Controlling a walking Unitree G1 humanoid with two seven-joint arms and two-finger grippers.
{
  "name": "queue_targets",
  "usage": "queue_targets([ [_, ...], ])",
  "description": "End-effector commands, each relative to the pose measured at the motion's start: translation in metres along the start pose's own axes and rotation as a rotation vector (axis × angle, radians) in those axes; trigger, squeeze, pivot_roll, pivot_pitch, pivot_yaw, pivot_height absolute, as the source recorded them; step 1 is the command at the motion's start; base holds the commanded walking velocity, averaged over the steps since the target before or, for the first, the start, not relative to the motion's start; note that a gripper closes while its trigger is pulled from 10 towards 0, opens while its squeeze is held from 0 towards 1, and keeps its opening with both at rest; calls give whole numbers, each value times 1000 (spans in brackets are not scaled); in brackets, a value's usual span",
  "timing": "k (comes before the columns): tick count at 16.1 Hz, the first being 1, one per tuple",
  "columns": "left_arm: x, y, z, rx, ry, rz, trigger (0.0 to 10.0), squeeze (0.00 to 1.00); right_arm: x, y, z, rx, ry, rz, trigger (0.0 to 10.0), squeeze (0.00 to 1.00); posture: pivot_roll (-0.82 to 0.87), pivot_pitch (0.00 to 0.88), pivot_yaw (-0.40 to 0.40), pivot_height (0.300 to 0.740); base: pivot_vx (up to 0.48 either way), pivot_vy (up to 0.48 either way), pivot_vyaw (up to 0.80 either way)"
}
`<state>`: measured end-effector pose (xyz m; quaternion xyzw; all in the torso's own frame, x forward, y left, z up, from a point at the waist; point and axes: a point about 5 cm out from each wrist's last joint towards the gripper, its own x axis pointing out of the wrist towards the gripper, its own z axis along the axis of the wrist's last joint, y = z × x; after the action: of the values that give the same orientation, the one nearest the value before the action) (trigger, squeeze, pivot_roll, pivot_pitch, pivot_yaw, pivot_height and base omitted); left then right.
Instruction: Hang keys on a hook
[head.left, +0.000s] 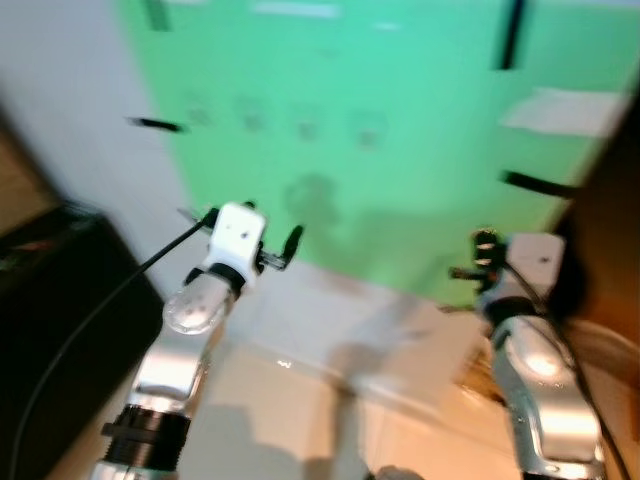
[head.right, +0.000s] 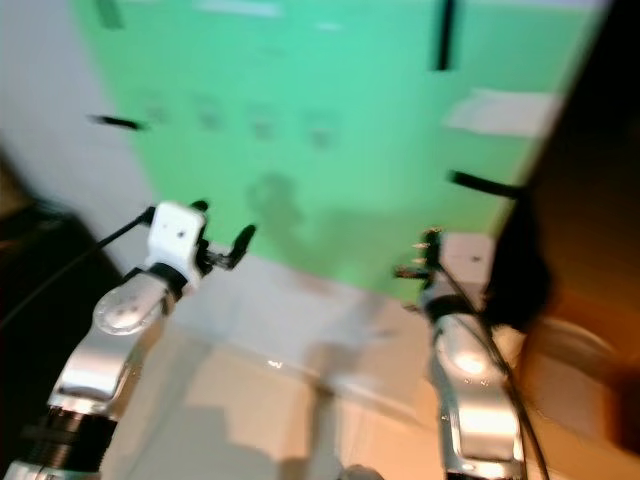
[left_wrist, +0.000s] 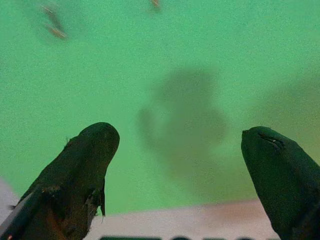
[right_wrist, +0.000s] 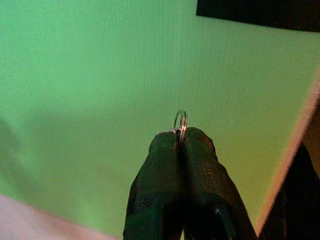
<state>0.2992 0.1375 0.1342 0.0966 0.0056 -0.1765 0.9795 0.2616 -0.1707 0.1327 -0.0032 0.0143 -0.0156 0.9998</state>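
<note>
Both arms raised; left tool (left_wrist: 180, 165) open, right tool (right_wrist: 181, 142) pinched shut

Both eye views are motion-blurred; wrist views sharper, evenly lit, softly shadowed.

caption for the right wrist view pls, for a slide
Right pincer shut on a key ring, facing the green wall.

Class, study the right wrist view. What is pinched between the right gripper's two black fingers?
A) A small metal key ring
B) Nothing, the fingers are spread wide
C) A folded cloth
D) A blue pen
A: the right gripper has its fingers pressed together, and a small metal key ring sticks out above their tips, against the green wall.
</note>
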Motion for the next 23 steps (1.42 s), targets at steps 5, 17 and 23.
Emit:
queue_targets([
  [5,-9,8,5,-15,-22,10,10000,20,5,17,12,-5,-38,122,10000,0,-73,0,47,740,0,0,160],
  [17,-5,8,10,30,-24,-77,10000,31,5,19,24,59,-108,145,10000,0,-90,0,82,740,304,0,383],
  [23,-5,0,12,4,-38,-197,10000,20,1,17,26,71,-127,160,10000,0,-100,0,89,740,47,0,0],
])
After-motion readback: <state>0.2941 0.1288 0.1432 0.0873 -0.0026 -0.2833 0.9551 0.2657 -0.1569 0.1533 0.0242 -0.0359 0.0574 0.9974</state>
